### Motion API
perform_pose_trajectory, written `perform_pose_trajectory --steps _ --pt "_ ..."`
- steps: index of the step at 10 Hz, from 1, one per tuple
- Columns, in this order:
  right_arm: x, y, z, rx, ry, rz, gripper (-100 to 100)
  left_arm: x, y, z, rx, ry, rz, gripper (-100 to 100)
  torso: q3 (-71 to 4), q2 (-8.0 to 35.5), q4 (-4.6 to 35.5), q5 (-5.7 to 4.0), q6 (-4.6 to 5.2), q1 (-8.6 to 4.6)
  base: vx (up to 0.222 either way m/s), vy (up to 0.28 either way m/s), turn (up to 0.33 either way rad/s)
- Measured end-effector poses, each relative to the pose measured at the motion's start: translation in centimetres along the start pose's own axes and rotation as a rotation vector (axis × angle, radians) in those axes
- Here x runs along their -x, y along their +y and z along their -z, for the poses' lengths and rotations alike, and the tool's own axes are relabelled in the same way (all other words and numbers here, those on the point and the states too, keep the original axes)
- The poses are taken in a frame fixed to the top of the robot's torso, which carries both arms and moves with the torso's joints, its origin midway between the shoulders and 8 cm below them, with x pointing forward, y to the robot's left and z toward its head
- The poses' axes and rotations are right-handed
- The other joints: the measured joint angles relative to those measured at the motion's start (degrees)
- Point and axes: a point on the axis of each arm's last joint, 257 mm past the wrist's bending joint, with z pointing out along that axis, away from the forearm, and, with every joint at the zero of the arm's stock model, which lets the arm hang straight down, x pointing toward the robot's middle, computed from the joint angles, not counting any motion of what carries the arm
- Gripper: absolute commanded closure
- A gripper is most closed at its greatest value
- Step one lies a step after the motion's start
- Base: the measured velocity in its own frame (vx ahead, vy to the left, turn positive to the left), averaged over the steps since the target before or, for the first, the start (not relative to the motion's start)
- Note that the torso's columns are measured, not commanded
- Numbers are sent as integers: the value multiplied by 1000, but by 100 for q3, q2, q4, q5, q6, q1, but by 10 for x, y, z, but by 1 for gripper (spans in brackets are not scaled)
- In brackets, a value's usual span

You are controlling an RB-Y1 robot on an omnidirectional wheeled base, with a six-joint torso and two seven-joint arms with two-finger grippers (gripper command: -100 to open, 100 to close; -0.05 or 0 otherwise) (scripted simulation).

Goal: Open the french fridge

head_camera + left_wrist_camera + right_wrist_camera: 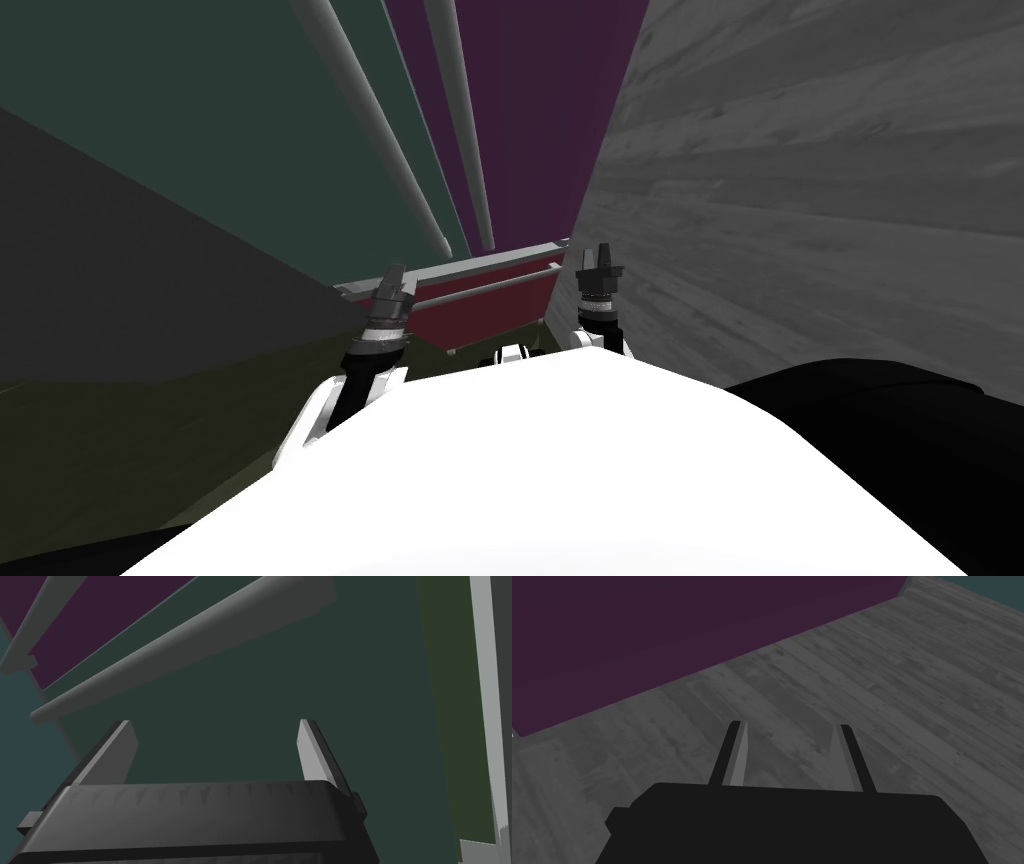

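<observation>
The fridge stands close in front of me, with a dark green left door [250,120] and a purple right door [540,120]. Each door carries a long grey bar handle [385,140] [465,130] near the middle seam. A dark red drawer [480,310] with grey rails sits below them. My left gripper [395,272] is raised in front of the green door. In the left wrist view it [215,723] is open and empty, and the green door's handle [175,651] lies just beyond its fingertips. My right gripper [601,252] [790,724] stands open, holding nothing, by the purple door's [662,636] outer edge.
A grey wood-grain wall [820,200] [862,686] runs close along my right. A dark grey panel [120,260] flanks the fridge on the left, with an olive surface [150,440] below it. A black area [900,420] lies at the lower right.
</observation>
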Motion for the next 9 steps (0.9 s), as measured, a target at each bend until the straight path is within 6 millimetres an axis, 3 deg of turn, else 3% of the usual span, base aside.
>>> perform_pose_trajectory --steps 9 --pt "0 0 0 0 0 0 0 -2 30 3 122 130 -166 -100 -1 -2 -1 -1 0 -3 36 -29 -42"
